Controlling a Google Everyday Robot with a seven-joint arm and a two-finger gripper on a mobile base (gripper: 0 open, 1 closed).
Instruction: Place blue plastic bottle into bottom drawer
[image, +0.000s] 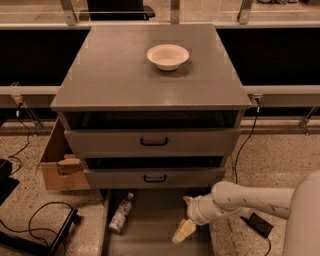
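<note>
Presently, view: camera view, the only one, looking down on the cabinet front.
Tool: two-finger gripper (180, 220) on a white arm (250, 197), low over the near right part of the drawer floor, in front of the middle drawer.
Tool state: cream fingers (183, 232) spread apart, nothing between them.
Task object: small clear plastic bottle with white cap and pale label (121, 213), lying on its side, cap pointing toward the cabinet.
Object place: well apart from the gripper, across the bare floor on the picture-left side, close along the far side wall.
Receptacle: wide shallow grey bottom drawer (150, 225), pulled out; the bottle appears to rest inside it.
Above the tool: middle drawer with black handle (154, 178), then the top drawer with black handle (154, 142), both a little ajar.
Far above the tool: round white bowl (168, 56) on the grey cabinet top (115, 80), not part of the task.
Beyond the bottle: open brown cardboard box (57, 167) on the speckled floor outside the drawer.
Step in hand, judged: placement looks done; what remains is to clear the arm out.
Doing it well: keep the fingers spread and draw the gripper toward the robot and up, away from the bottle.
Clearance: rise staying out in front of the middle drawer's lip, or the wrist may catch it.
Risk: a sideways sweep toward the bottle could roll it, since it lies on its round side.
Check: bottle wholly within the side wall before leaving.
</note>
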